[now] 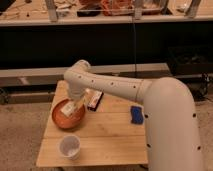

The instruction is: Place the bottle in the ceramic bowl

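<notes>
1. Gripper (75,106), one unit: hangs over the ceramic bowl (61,119), above its rim. Whether the fingers are parted or clamped I cannot tell from my view.
2. Bottle (71,108), cream-white: sits directly at the gripper tip, inside the bowl's outline, its long axis tilted toward the bowl's near-left side. I cannot tell whether it rests on the bowl floor or hangs in the grip.
3. Ceramic bowl, terracotta: at the left rear of the wooden table (110,135); contents are the bottle only, as far as I see.
4. White cup (70,147): front left, apparently empty.
5. Dark packet (95,100): just right of the bowl.
6. Blue object (136,114): farther right.
</notes>
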You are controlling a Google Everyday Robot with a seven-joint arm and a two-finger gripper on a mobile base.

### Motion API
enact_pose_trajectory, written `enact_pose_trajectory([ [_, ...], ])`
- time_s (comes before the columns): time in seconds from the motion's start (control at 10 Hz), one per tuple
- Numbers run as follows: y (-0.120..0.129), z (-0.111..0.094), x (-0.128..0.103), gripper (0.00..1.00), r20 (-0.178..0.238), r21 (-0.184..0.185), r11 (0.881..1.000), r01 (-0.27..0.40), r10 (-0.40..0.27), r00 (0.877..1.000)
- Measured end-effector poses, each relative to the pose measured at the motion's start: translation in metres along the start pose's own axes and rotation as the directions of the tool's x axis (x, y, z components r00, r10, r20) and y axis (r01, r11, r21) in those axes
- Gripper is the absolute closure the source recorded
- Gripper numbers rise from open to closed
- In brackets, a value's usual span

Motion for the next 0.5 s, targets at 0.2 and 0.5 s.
enact_pose_trajectory([
  [0.2,-0.0027,0.0008,0.0002,0.66,0.0,0.0,1.0,0.009,-0.009,1.0],
  [0.5,-0.007,0.0022,0.0005,0.56,0.001,0.001,1.0,0.026,-0.026,1.0],
])
